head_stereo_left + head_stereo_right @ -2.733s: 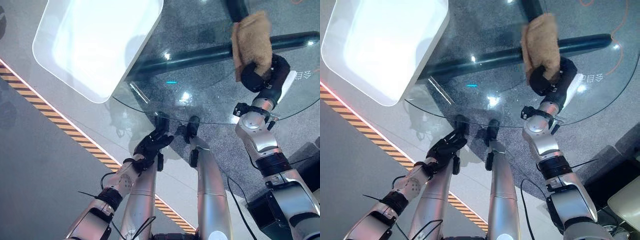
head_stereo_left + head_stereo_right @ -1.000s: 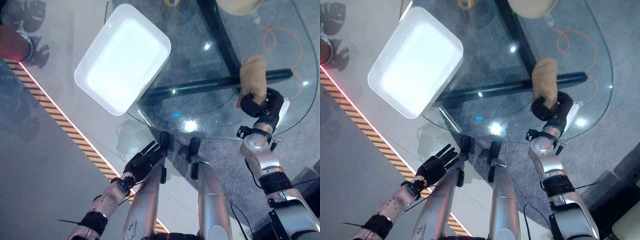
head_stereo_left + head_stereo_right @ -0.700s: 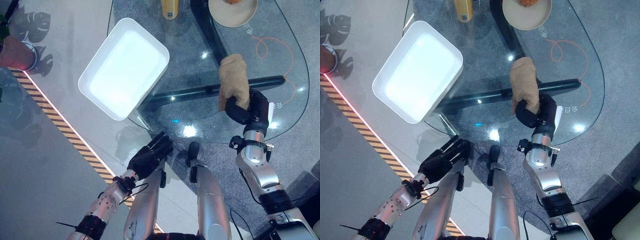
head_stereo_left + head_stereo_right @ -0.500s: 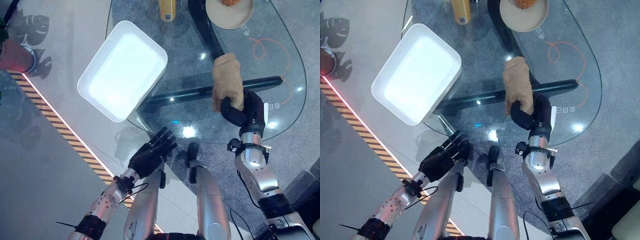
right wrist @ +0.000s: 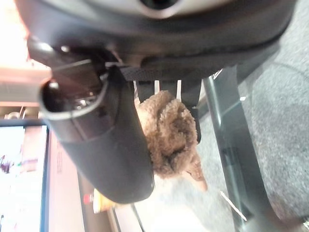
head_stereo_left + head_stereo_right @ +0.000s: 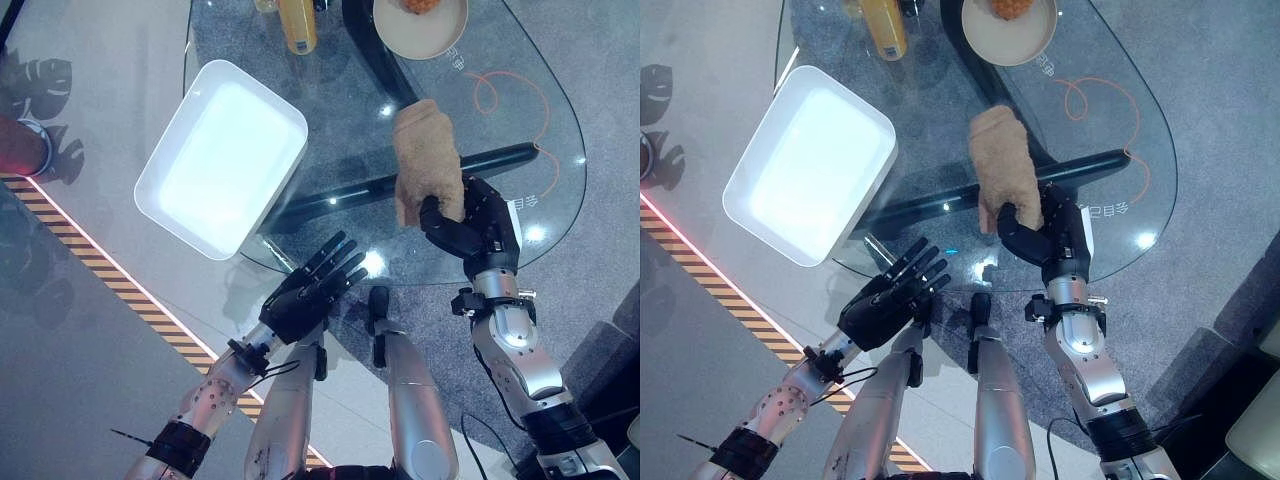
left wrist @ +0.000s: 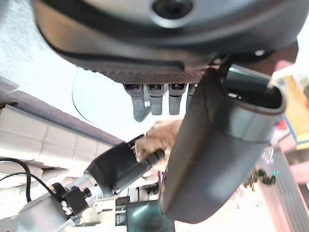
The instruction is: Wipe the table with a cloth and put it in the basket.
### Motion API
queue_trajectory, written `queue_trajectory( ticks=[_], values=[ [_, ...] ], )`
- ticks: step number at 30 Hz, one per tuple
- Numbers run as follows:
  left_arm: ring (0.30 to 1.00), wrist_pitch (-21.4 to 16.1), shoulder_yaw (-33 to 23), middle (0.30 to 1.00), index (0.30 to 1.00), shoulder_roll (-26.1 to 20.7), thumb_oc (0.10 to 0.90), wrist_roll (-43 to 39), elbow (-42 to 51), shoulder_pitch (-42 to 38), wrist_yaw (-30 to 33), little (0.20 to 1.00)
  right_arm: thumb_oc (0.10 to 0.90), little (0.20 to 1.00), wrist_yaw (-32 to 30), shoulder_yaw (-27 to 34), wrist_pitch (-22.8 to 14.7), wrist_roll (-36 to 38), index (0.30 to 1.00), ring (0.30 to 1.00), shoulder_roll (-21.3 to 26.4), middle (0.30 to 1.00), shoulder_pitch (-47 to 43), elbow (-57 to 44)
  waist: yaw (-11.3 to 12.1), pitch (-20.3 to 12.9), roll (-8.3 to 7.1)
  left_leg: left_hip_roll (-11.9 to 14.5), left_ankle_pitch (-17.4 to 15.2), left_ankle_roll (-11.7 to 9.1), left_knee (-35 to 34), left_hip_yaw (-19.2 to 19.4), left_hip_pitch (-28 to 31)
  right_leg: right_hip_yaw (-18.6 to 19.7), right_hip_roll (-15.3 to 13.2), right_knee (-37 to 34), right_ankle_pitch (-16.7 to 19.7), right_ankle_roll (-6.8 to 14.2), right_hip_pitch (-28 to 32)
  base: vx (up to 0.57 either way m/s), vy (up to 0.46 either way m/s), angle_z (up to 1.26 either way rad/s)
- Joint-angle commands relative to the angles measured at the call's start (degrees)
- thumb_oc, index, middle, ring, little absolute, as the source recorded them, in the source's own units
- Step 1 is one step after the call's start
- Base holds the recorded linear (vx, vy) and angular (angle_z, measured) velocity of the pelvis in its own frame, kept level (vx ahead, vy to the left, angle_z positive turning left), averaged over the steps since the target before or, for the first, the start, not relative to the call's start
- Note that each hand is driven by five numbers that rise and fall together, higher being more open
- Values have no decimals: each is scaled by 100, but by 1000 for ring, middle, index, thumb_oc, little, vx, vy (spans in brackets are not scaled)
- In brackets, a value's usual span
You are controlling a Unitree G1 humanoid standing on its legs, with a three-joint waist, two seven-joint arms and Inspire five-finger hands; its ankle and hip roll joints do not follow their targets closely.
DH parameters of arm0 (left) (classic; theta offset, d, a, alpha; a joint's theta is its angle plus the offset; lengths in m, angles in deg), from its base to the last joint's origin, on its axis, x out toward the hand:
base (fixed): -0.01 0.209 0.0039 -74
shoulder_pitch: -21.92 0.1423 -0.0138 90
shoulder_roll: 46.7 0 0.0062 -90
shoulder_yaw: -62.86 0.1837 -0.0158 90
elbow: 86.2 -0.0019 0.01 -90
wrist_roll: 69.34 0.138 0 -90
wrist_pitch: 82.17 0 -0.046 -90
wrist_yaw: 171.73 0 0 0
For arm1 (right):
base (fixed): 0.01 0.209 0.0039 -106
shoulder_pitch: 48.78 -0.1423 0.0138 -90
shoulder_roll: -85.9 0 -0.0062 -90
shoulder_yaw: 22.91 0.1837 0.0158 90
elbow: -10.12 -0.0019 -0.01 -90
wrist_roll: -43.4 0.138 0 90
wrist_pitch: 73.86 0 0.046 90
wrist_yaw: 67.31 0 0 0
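Bright overhead light; glare spots on the glass table [image 6: 540, 120], basket [image 6: 222, 155] washed white

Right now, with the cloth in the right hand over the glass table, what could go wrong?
1. The right hand grips only the near end of the cloth; the free end could drag or slip loose.
2. A far sweep might reach the bowl or bottle.
3. The basket overhangs the table edge beside the open left hand; a nudge could tip it.
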Motion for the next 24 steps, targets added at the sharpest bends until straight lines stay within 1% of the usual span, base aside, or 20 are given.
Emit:
queue_trajectory(
  ticks=[1,4,8,12,14,16,18,20,21,24],
  values=[
    [900,-253,1,900,900,-118,800,12,640,-110,18,900,100,200,490,111,-1162,78,300,300,281,300,-528,-1443,-18,-152,-193,45,-795,174,1012,163,-167,159,118,-786,484,303,272,0,0,0],
    [900,-308,-33,900,900,-113,800,110,542,-377,258,900,100,200,670,33,-1005,82,300,300,285,300,-682,-1494,-47,-152,-233,44,-766,162,1059,152,-227,197,137,-758,500,298,225,1,-9,-3],
    [900,-384,-139,900,900,-89,800,152,350,-638,199,900,100,200,895,-104,-777,92,300,300,319,300,-793,-1422,-81,-152,-292,75,-766,154,1099,178,-248,242,159,-740,493,292,206,7,-10,-4],
    [900,-577,-195,900,900,-111,800,244,343,-822,190,900,100,200,1202,-250,-564,127,300,300,392,300,-850,-1382,-105,-152,-344,99,-756,137,1138,193,-296,255,168,-750,501,279,184,1,-8,-8],
    [900,-600,-216,900,900,-114,800,217,348,-854,209,900,100,200,1304,-281,-482,111,300,300,403,300,-855,-1375,-108,-152,-349,106,-777,132,1161,203,-290,256,175,-737,482,276,193,6,-5,-7],
    [900,-635,-265,900,900,-125,800,99,329,-979,180,900,100,200,1499,-366,-318,17,300,300,481,300,-923,-1358,-123,-152,-368,110,-778,118,1191,213,-331,250,179,-730,480,259,158,0,0,0],
    [900,-639,-288,900,900,-127,800,-14,371,-1016,153,900,100,200,1543,-416,-208,6,300,300,512,300,-946,-1359,-125,-152,-376,120,-779,110,1218,212,-368,242,180,-709,472,251,125,0,0,0],
    [900,-660,-316,900,900,-95,800,-133,386,-1035,35,900,100,200,1520,-436,-121,-67,300,300,542,300,-952,-1345,-126,-152,-390,122,-768,103,1223,200,-395,240,185,-704,468,241,108,0,0,0],
    [900,-720,-325,900,900,-49,800,-322,392,-1046,-181,900,100,200,1529,-452,-76,-89,300,300,551,300,-952,-1322,-129,-152,-399,126,-760,100,1227,199,-422,232,188,-703,469,232,87,0,0,0],
    [900,-755,-413,900,900,44,800,-638,522,-1056,-407,900,100,200,1582,-503,-51,-152,300,300,502,300,-907,-1279,-131,-152,-421,128,-779,90,1264,200,-461,204,194,-673,447,213,55,0,0,0]
  ],
)
